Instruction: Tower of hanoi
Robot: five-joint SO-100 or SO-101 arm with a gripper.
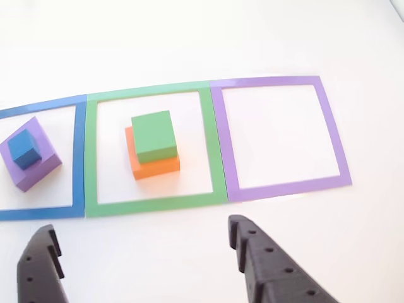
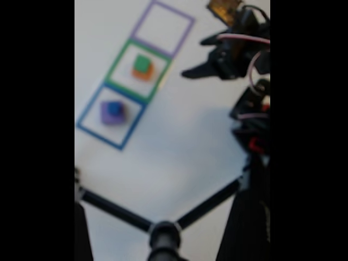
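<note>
The hand (image 1: 145, 252) hangs released at the near edge of the other view, its 2 black fingers (image 1: 265, 265) spread wide with nothing between them, above the white worktop (image 1: 189, 38).

The tower is split into 2 stacks. In the green outline (image 1: 151, 205), the middle of 3, the green block (image 1: 153, 136) sits on the orange block (image 1: 154, 165), pushed toward the far-right so a strip of orange shows along the left and near sides. In the blue outline (image 1: 79, 158) to the left, the blue cube (image 1: 25, 149) rests on the purple block (image 1: 35, 165), and both are turned at an angle to the frame. The purple outline (image 1: 281, 183) on the right holds nothing. The blurred fixed view shows the same layout, the hand (image 2: 187, 73) well apart from the stacks.

Judging by the layout, the blue cube is the piece to move next. To do it well, the hand should travel left, twist to match the cube's skewed faces, and close only on the cube, above the purple block's top, so the base does not shift. Lift straight up before any sideways travel.
</note>
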